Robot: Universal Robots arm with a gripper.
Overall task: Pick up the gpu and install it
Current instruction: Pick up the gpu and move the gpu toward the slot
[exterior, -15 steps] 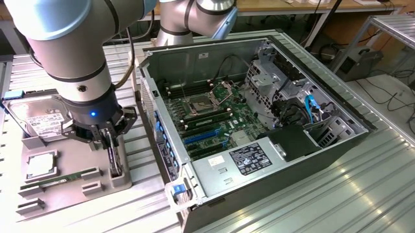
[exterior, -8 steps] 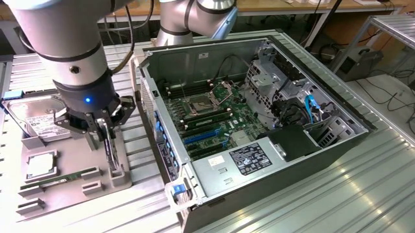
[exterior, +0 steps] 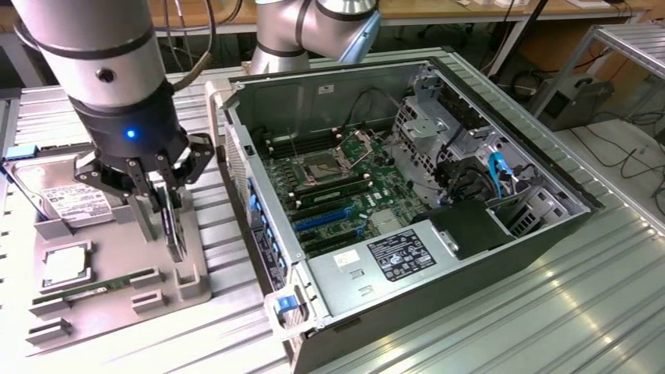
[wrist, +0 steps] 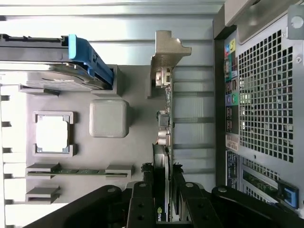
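Observation:
The gpu [exterior: 174, 232] hangs on edge in my gripper above the grey parts tray [exterior: 114, 304], on the exterior view's left. In the wrist view the gpu [wrist: 163, 124] appears edge-on, with its silver bracket at the far end. My gripper [exterior: 158, 204] has come down over the card from above. Its black fingers [wrist: 142, 202] press the card from both sides, so my gripper [wrist: 164, 205] is shut on it. The card's lower edge is clear of the tray. The open computer case [exterior: 416, 195] lies beside the tray, with blue expansion slots [exterior: 322, 222] on its motherboard.
On the tray [wrist: 137, 85] lie a hard drive [exterior: 62, 199] with a blue latch [wrist: 88, 57], a square processor [exterior: 65, 265] and a narrow RAM stick [exterior: 93, 290]. The case's perforated rear wall [wrist: 266, 95] stands close beside the gpu. Cables and a drive cage crowd the case's far side.

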